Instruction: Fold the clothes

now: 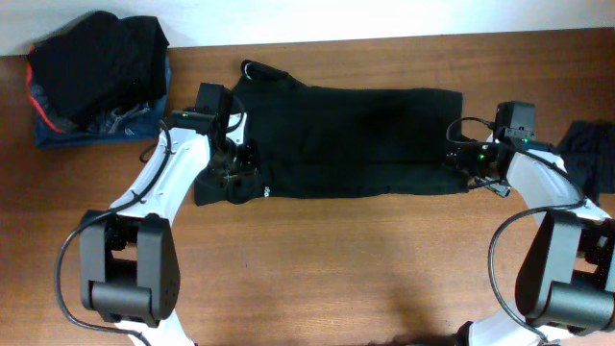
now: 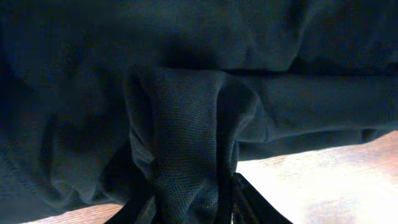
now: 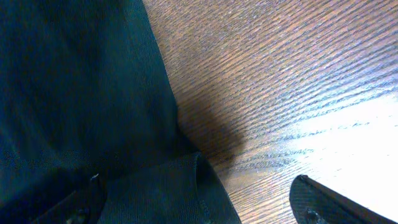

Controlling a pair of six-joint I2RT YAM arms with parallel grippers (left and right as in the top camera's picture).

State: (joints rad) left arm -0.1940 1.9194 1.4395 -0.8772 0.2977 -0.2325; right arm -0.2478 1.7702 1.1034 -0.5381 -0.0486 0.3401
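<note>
The black T-shirt (image 1: 356, 135) lies stretched sideways across the wooden table (image 1: 336, 279), partly folded into a long band. My left gripper (image 1: 237, 173) is at its left end. In the left wrist view the gripper (image 2: 186, 211) is partly open around a bunched ridge of the shirt's fabric (image 2: 186, 124). My right gripper (image 1: 468, 163) is at the shirt's right end. In the right wrist view it (image 3: 196, 186) is open wide, one finger over the shirt (image 3: 74, 93) and the other over bare wood, with the hem corner between them. A small white logo shows.
A heap of dark clothes (image 1: 96, 72) lies on a blue cloth at the back left corner. Another dark cloth (image 1: 591, 144) lies at the right edge. A pale wall runs along the table's far side. Bare wood (image 3: 280, 74) lies right of the shirt.
</note>
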